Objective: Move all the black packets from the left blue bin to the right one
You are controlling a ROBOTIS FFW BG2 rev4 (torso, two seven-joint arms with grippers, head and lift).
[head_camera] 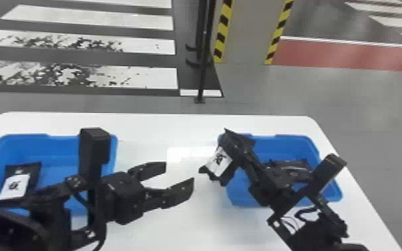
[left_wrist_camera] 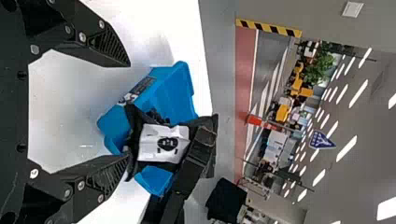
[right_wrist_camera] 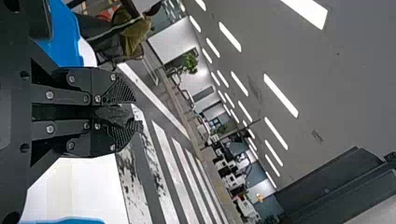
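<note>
currently pinching a black packet [head_camera: 221, 162] in the right hand [right_wrist_camera: 135, 112], with the right bin [head_camera: 285, 143] partly beneath; gripping nothing in the wide left hand [head_camera: 179, 172]. if released here, might tumble outside, because of overhanging the rim.

- I see an unreadable black mark on the white label [head_camera: 12, 187] of the black packet [head_camera: 34, 175] in the left blue bin [head_camera: 56, 150].
- Another white label [head_camera: 219, 160], wording illegible to me, on the raised packet [head_camera: 229, 142].
</note>
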